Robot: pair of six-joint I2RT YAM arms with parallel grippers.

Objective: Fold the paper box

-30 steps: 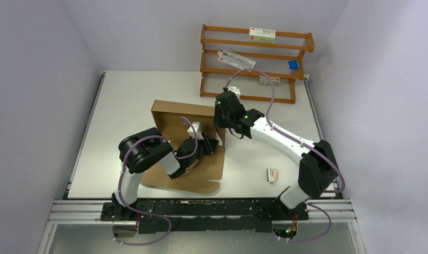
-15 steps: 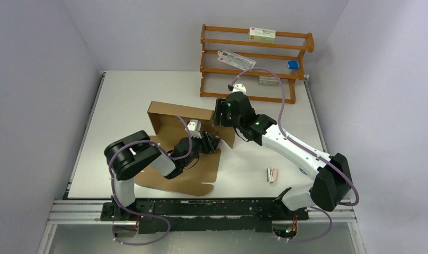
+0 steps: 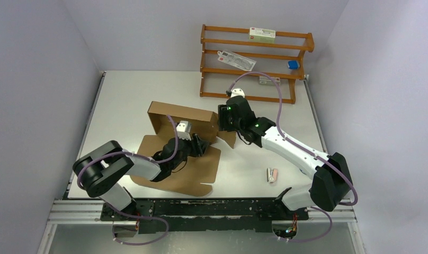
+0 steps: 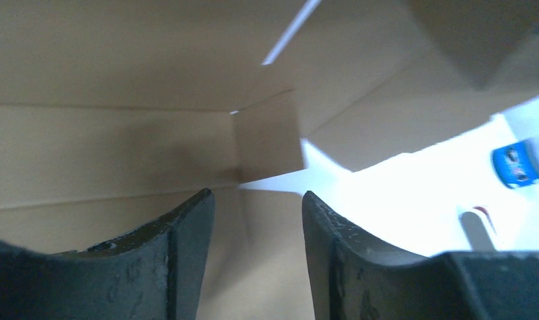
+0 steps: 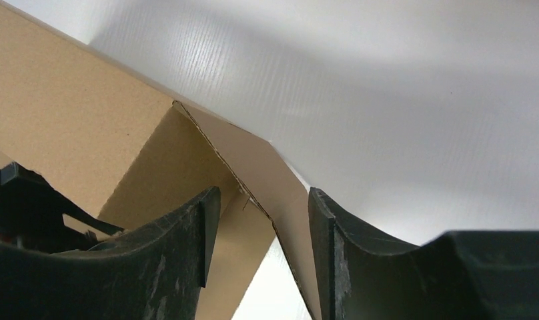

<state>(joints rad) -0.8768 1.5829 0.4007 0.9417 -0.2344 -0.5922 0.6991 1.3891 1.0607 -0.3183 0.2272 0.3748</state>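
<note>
The paper box [image 3: 180, 172] is brown corrugated cardboard, lying left of centre with its back wall raised and its front panel flat. My left gripper [image 3: 200, 144] is low over the box floor inside the back wall. In the left wrist view it [image 4: 253, 200] is open, with only cardboard [image 4: 120, 147] below it. My right gripper [image 3: 221, 127] is at the box's right side flap. In the right wrist view it [image 5: 260, 197] is open, with the edge of the raised flap [image 5: 253, 167] running between the jaws, close to the right finger [image 5: 327, 227].
A wooden rack [image 3: 254, 63] stands at the back with a white-green carton [image 3: 261, 35], a flat packet [image 3: 236, 60] and a blue item [image 3: 292, 64]. A small pink-white object [image 3: 272, 175] lies on the table right of the box.
My left arm has swung its elbow out to the left and its gripper has drawn back left inside the box. The right gripper has moved slightly right along the side flap.
</note>
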